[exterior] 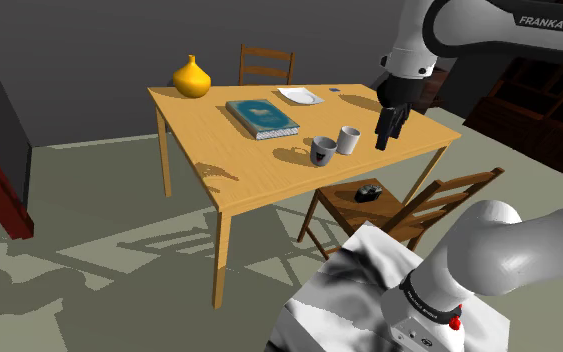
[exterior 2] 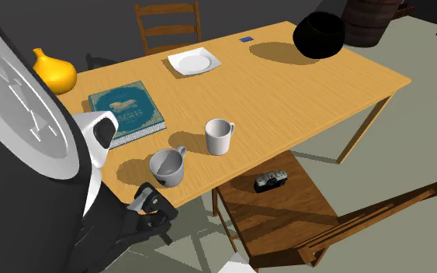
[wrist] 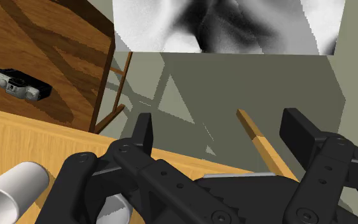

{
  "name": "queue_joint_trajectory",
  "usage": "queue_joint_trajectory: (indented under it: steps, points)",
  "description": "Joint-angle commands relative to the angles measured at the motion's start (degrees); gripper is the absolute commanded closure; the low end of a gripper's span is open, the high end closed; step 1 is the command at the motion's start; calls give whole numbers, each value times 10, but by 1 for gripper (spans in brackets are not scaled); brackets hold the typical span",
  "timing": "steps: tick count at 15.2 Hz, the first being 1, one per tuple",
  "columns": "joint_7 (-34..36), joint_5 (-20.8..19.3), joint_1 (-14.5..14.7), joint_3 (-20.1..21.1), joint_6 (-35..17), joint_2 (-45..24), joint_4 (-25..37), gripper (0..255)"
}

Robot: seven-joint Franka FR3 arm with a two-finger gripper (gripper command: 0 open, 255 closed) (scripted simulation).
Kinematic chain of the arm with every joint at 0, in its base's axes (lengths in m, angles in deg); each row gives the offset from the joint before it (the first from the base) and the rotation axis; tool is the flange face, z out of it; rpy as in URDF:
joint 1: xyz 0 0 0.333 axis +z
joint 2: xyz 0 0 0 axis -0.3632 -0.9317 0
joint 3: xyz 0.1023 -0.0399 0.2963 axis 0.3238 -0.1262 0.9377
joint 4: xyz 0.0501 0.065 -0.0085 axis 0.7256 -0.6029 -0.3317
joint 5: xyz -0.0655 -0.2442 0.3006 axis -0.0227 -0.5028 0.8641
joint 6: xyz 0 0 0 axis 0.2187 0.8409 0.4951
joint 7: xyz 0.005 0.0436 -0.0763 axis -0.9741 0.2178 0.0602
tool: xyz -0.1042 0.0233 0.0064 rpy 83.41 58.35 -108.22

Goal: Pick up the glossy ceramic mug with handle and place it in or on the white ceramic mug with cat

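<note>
Two mugs stand side by side near the wooden table's [exterior: 219, 170] edge. One is a plain white mug [exterior: 348, 140] [exterior 2: 219, 136] [wrist: 12, 191] with a handle. The other is a darker grey mug [exterior: 323, 151] [exterior 2: 168, 167] with a dark mark on its side. My black gripper [exterior: 383, 138] [exterior 2: 153, 203] [wrist: 222, 130] hangs above the table edge, just to the shoulder view's right of the white mug and clear of both. Its fingers stand apart with nothing between them.
On the table lie a teal book [exterior: 262, 117], a white plate [exterior: 300, 96] and a yellow vase [exterior: 191, 78]. A wooden chair [exterior: 389, 205] by the mugs' edge carries a small camera [exterior: 369, 192] [wrist: 18, 84]. Another chair [exterior: 266, 65] stands behind the table.
</note>
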Motion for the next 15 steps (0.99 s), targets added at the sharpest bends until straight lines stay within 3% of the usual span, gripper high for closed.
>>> queue_joint_trajectory:
  steps: [1, 9, 15]
  points:
    - [0, 0, 0, 0, 0, 0, 0, 0]
    - [-65, -43, -24, -77, -125, -108, 12, 0]
    - [-116, -48, -34, -133, -211, -211, 52, 0]
